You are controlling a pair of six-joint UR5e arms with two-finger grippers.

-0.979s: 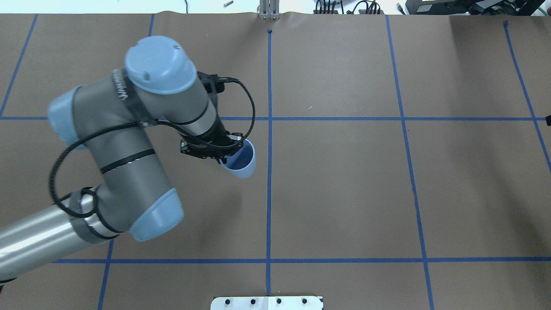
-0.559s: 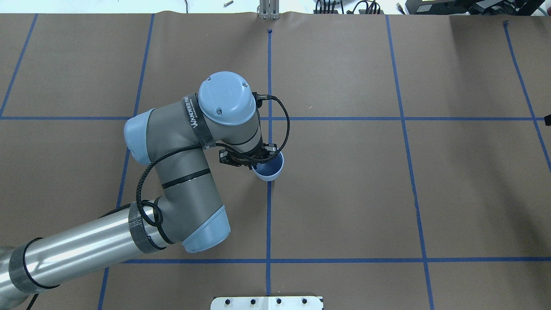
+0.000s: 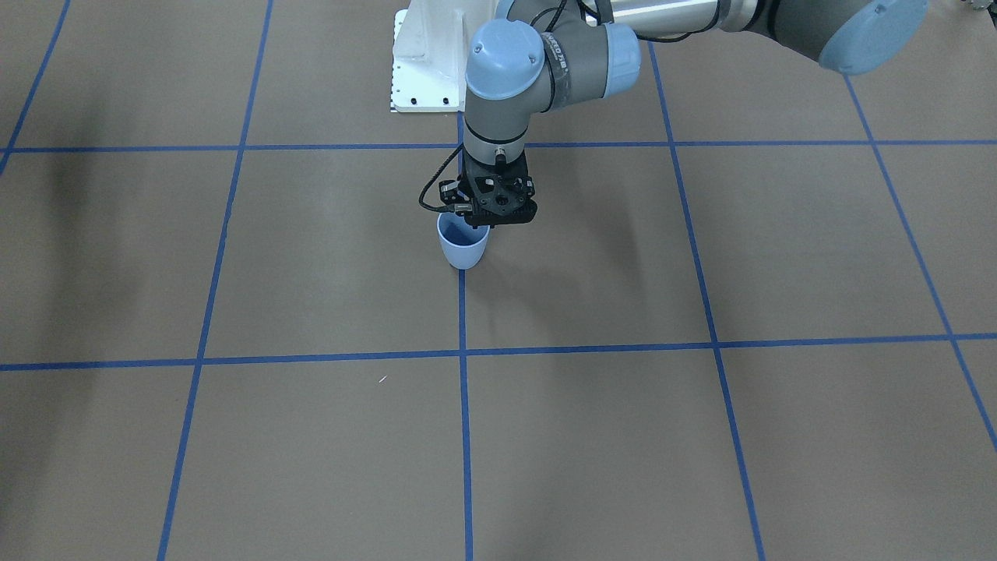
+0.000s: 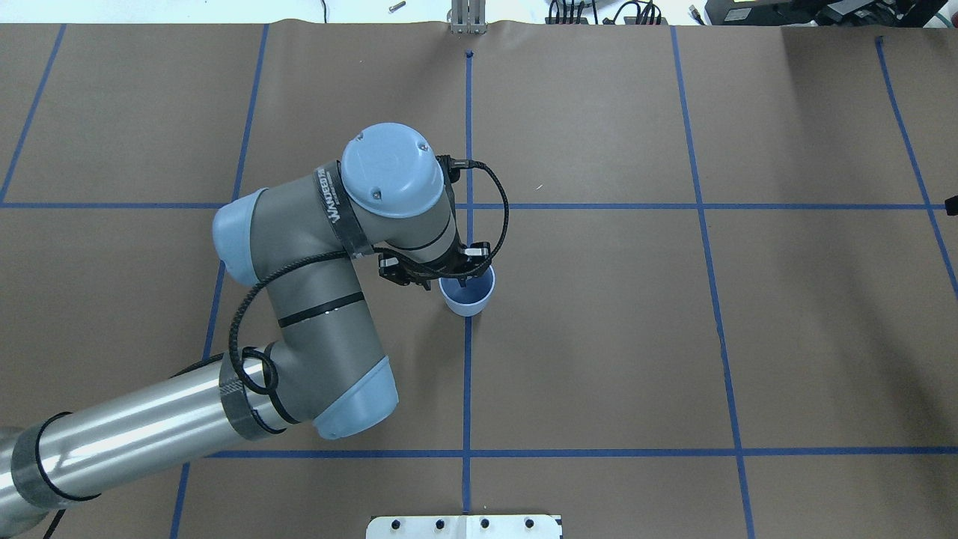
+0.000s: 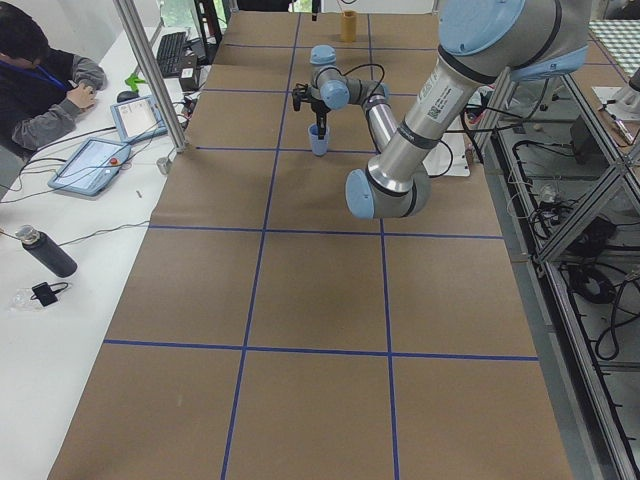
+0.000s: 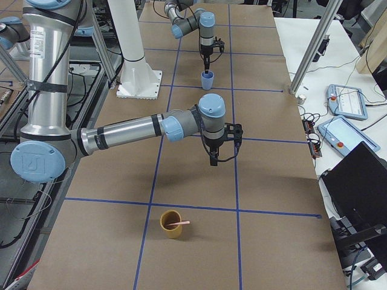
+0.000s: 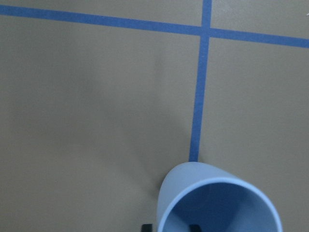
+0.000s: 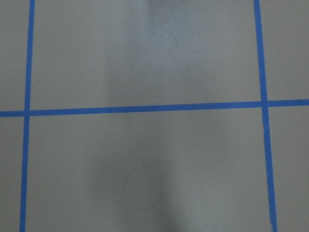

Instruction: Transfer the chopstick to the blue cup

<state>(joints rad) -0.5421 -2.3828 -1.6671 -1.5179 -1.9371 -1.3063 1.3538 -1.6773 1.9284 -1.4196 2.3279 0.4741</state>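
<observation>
Exterior right view: the chopstick (image 6: 179,223) rests in a mustard cup (image 6: 169,231), one end poking out over the rim on the side away from my base.
Long axis: lying low, roughly across the worktop (image 4: 748,337), from my base side toward the far side.
Way from my right jaws (image 6: 214,158): further out toward my right end of the worktop and a little back toward my base; near, apart.
Nearer arm: the right one, I judge; my left is well apart from the stick.
Right jaws: hanging, pointing down over bare paper, holding nothing I can see; how far parted I cannot tell.
Left jaws (image 4: 455,277): astride the rim of the blue cup (image 3: 463,248), one finger outside and one inside with a gap showing, so I judge them parted, not clamping.
Blue cup: upright on a blue tape line (image 3: 463,327) mid-worktop, no stick in it.
Count: one chopstick, one blue cup, one mustard cup.
</observation>
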